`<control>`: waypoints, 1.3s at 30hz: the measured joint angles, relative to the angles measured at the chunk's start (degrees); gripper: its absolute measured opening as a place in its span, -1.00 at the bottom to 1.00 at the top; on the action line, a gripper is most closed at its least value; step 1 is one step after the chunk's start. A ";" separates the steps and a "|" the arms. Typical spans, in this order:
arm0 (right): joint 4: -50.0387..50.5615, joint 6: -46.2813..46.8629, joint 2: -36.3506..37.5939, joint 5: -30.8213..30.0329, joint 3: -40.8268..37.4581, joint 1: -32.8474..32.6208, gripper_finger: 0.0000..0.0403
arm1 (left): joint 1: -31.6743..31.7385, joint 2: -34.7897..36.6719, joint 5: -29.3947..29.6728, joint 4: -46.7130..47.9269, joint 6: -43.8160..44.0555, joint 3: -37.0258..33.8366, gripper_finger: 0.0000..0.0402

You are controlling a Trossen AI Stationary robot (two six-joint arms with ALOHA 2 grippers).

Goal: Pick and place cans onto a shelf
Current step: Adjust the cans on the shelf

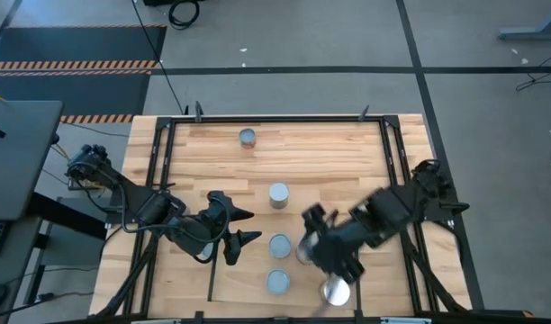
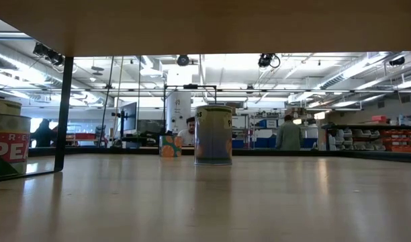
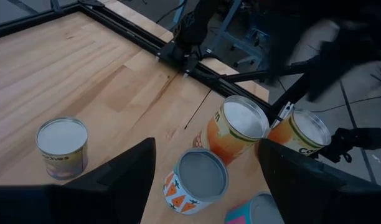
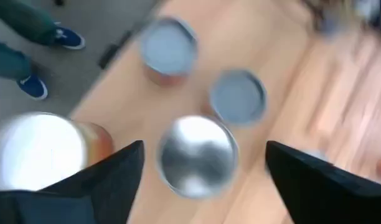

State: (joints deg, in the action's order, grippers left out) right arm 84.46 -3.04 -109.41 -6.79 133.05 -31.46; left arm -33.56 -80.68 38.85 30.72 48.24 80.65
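Observation:
Several cans show in the high view. One (image 1: 248,137) stands at the far edge and one (image 1: 278,195) at mid-table. Two grey-topped cans (image 1: 280,245) (image 1: 277,282) and a bright one (image 1: 335,291) stand on the pale shelf (image 1: 244,288) at the near edge. My right gripper (image 1: 322,247) is open above the shelf. It partly hides another can (image 1: 302,250). In its wrist view, its fingers stand on either side of a shiny-topped can (image 4: 197,155) without touching it. My left gripper (image 1: 239,225) is open and empty, left of the shelf cans.
A black frame (image 1: 158,180) runs along the table's sides. In the low view, the shelf's underside (image 2: 205,27) spans the top, with a black post (image 2: 63,114) and a green-labelled can (image 2: 7,138) at the left. People stand in the room behind. A person's blue shoes (image 4: 35,87) show beside the table.

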 joint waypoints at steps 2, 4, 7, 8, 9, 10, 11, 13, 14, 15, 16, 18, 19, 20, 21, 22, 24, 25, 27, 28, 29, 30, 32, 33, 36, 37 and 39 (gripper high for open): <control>1.66 3.04 -0.05 0.84 -0.71 2.03 0.52 | 0.00 0.00 -0.04 0.00 0.01 0.01 0.42; 1.77 4.79 -0.21 2.03 -1.48 3.29 0.28 | -0.04 0.00 -0.04 0.00 0.01 0.01 0.42; -0.02 5.43 -0.23 3.95 -2.54 4.17 -0.13 | -0.04 0.00 -0.04 0.00 0.01 0.00 0.42; -0.67 5.25 -0.21 4.09 -3.05 4.28 -0.27 | -0.04 0.00 -0.07 0.00 0.01 0.00 0.42; -1.19 4.64 -0.21 4.14 -3.79 4.32 -0.40 | -0.04 0.00 -0.10 0.00 0.00 -0.01 0.42; -1.66 4.12 -0.21 4.20 -4.58 4.32 -0.53 | -0.04 0.00 -0.10 0.00 0.01 0.01 0.42; -1.89 3.51 -0.24 4.34 -5.24 4.30 -0.66 | -0.04 0.00 -0.13 0.00 0.01 -0.01 0.42; -2.01 2.52 -0.25 5.16 -6.60 4.30 -0.88 | -0.04 0.00 -0.13 -0.01 0.01 -0.01 0.42; -2.09 2.10 -0.20 5.35 -7.42 4.30 -0.94 | -0.04 0.00 -0.13 0.00 0.00 -0.01 0.42; -2.09 1.82 -0.19 5.35 -8.30 4.30 -0.95 | -0.04 0.00 -0.15 0.00 -0.22 0.00 0.42; -2.06 1.85 -0.21 5.30 -9.12 4.30 -0.94 | -0.04 0.00 -0.15 0.00 -0.71 -0.01 0.42; -2.25 2.79 -0.30 5.05 -10.34 4.30 -0.87 | -0.04 0.00 -0.17 0.00 -1.25 -0.01 0.42; -2.71 3.22 -0.28 5.09 -10.93 4.30 -0.85 | -0.04 0.00 -0.17 0.10 -1.34 -0.01 0.42; -3.18 3.32 -0.25 5.21 -11.48 4.30 -0.83 | -0.04 0.00 -0.17 0.15 -1.38 -0.01 0.42; -3.77 3.31 -0.18 5.23 -11.87 4.30 -0.83 | -0.04 0.00 -0.17 0.15 -1.46 -0.01 0.42; -3.93 3.29 -0.08 5.27 -12.20 4.30 -0.83 | -0.04 0.00 -0.17 0.18 -1.52 -0.01 0.42; -4.09 3.56 0.02 5.25 -12.63 4.20 -0.85 | -0.04 0.00 -0.17 0.60 -1.54 -0.01 0.42; -3.96 4.22 0.04 5.18 -12.72 4.17 -0.87 | -0.04 0.00 -0.19 0.92 -1.54 -0.01 0.42; -3.13 6.36 0.07 5.15 -12.71 4.17 -0.91 | -0.04 0.00 -0.17 0.96 -1.54 -0.01 0.42; -2.22 7.89 0.24 5.24 -12.71 4.17 -0.94 | -0.04 0.00 -0.19 0.98 -1.53 -0.01 0.42; -1.14 9.28 0.45 5.61 -12.71 4.17 -0.96 | -0.04 0.00 -0.19 1.02 -1.54 -0.01 0.42; 0.06 10.58 0.69 6.59 -12.73 4.15 -0.97 | -0.04 0.00 -0.19 1.06 -1.54 -0.01 0.42; 1.39 12.84 1.14 8.53 -12.82 4.05 -0.97 | -0.04 0.00 -0.19 1.16 -1.59 -0.01 0.42; 1.91 14.13 1.36 8.95 -12.84 3.88 -0.97 | -0.04 0.00 -0.19 1.15 -2.04 -0.01 0.42; 4.46 16.90 1.80 9.65 -12.95 3.04 -0.96 | -0.04 0.00 -0.18 1.09 -2.77 -0.01 0.42; 5.38 17.50 1.85 9.68 -12.95 2.72 -0.96 | -0.04 0.00 -0.17 1.08 -2.85 -0.01 0.42; 5.82 18.34 1.89 9.66 -12.95 2.10 -0.96 | 0.00 0.00 -0.17 1.07 -3.05 -0.01 0.42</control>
State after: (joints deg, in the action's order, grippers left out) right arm 90.29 15.30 -107.53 2.87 120.09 -29.35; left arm -33.56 -80.68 38.68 31.79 45.19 80.64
